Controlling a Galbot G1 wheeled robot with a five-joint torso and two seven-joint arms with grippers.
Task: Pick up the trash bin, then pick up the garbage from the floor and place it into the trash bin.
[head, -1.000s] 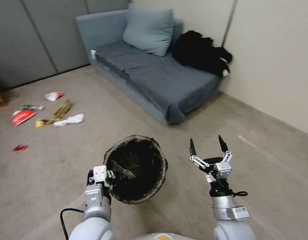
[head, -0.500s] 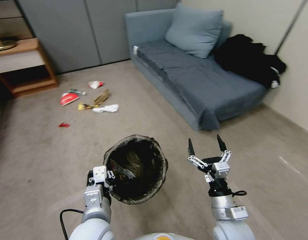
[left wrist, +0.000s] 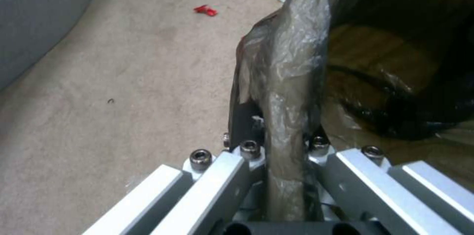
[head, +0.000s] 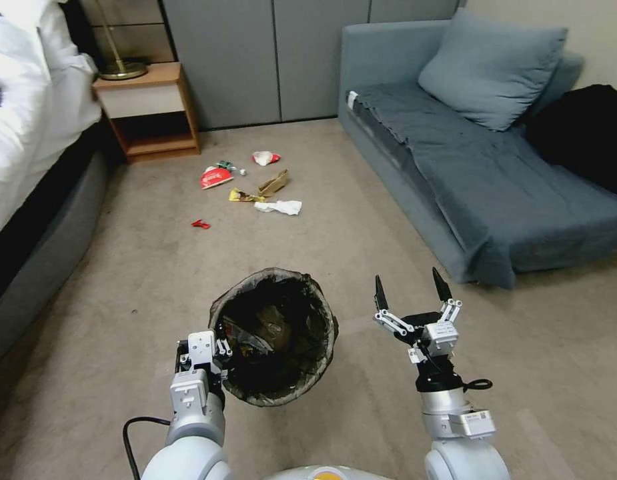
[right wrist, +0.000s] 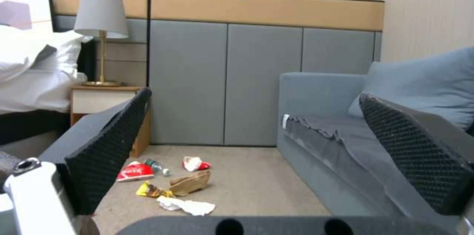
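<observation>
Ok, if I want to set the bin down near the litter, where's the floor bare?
Bare carpet runs between the trash bin, held by the left claw, and the litter, and between the litter and the sofa. It is crowded in front of the nightstand, where the wrappers cluster. The open right claw hangs over bare floor.

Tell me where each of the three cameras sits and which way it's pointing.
Head view: from above, looking down over the floor; left tool clamps the trash bin, right tool open.
Left wrist view: on the left arm, along the bin's liner rim.
Right wrist view: on the right arm, looking level between its fingers at the garbage.
All three show the garbage.
</observation>
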